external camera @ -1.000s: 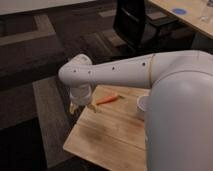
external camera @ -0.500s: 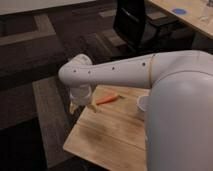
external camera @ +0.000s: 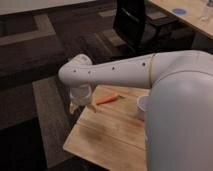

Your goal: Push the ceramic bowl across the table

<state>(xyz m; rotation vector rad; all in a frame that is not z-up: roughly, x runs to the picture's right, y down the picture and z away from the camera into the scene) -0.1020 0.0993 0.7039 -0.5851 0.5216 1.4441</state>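
Note:
The ceramic bowl is out of view, possibly behind my white arm, which stretches across the picture from the right. The table is a light tan wooden top at the lower middle. My gripper hangs below the wrist at the table's far left corner, high above the edge. An orange carrot-like thing lies on the table just right of the gripper. A white cup stands farther right, partly covered by my arm.
A black chair stands beyond the table on the dark carpet. Another pale wooden table carrying a blue disc is at the top right. Dark floor drops away on the table's left and near sides.

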